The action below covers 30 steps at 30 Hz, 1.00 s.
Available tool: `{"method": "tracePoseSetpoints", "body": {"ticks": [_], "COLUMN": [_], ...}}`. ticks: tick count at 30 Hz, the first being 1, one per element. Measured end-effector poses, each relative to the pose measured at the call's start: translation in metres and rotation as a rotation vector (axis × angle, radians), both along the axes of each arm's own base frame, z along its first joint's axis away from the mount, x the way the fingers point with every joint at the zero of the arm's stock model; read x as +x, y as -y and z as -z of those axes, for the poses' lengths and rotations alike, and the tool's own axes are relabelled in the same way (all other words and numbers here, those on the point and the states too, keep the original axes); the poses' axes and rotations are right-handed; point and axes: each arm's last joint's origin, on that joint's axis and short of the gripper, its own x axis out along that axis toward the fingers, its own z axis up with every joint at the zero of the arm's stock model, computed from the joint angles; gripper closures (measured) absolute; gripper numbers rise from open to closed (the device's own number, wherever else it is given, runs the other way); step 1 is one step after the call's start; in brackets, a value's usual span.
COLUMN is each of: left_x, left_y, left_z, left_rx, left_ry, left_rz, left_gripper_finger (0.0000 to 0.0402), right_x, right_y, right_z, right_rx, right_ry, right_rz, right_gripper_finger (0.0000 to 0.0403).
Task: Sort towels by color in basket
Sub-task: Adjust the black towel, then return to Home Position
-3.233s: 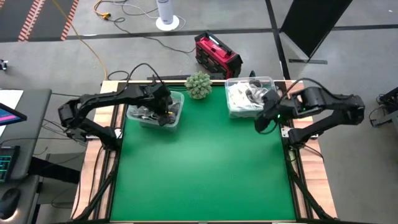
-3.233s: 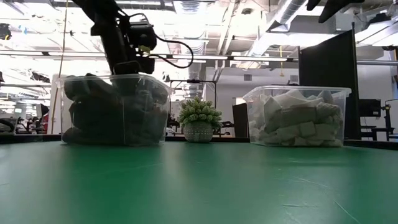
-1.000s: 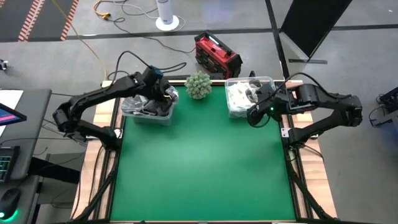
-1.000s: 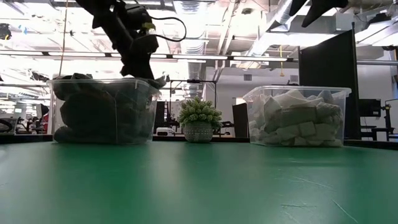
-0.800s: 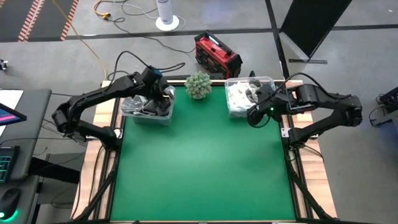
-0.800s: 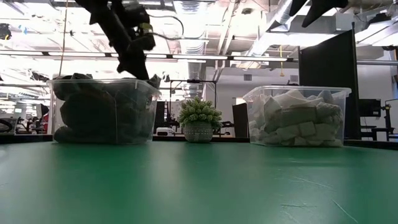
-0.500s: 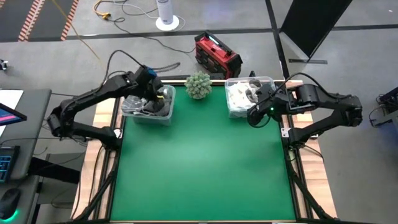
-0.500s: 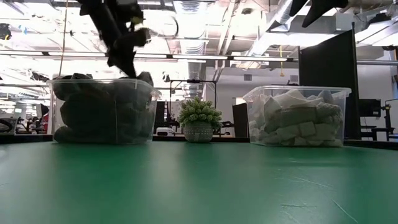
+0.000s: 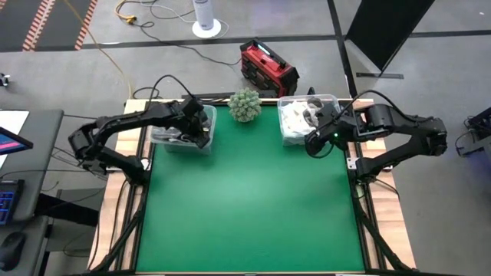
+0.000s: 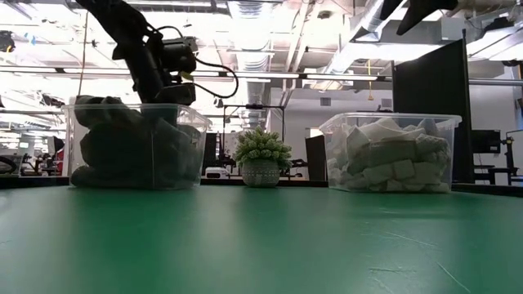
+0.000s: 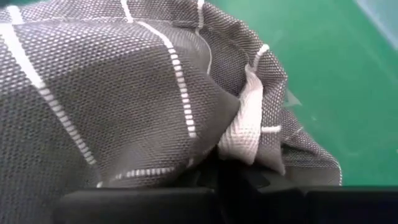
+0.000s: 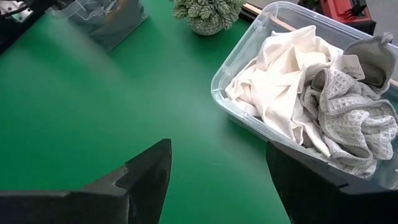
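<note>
Left arm down in the dark bin, right arm waiting by the light one.

The left gripper [image 9: 201, 127] is pinched shut on a dark grey plaid towel [image 11: 124, 93], seemingly inside the left bin [image 10: 135, 147]. The right gripper [image 9: 316, 142], jaws apart, hovers beside the right bin [image 12: 245, 59] of white towels [image 12: 283, 81].

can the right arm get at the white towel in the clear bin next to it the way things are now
Probably yes. The right gripper is open and hangs just beside the right bin, which has no lid. The white towel lies on top near that side, with only a light grey towel beside it, not over it.
</note>
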Motion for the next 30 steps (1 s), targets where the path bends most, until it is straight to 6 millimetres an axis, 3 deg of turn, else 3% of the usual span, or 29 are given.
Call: {"method": "tracePoseSetpoints", "body": {"ticks": [4,13,17,21,30], "left_x": [-0.001,-0.002,-0.001,-0.005,-0.024], "left_y": [0.001,0.005,0.008,0.013,0.026], "left_z": [-0.017,-0.038,-0.054,-0.080,-0.132], "left_rx": [0.039,-0.086,-0.094,-0.043,0.158], "left_ry": [0.027,0.092,0.106,0.125,0.202], "left_rz": [-0.014,-0.025,-0.008,0.039,0.111], "left_gripper_finger": [0.0341,0.0153,0.0095,0.0076,0.0077], "right_x": [0.000,0.000,0.000,0.000,-0.001], "right_y": [0.000,0.000,0.000,0.000,0.003], "right_z": [0.000,0.000,0.000,0.000,0.000], "right_rx": [-0.002,-0.002,-0.017,-0.020,-0.024], "right_ry": [-0.002,-0.003,-0.009,-0.009,-0.008], "right_rz": [-0.003,-0.004,-0.005,-0.004,0.014], "right_gripper_finger": [0.0113,0.0113,0.0113,0.0113,0.0113]}}
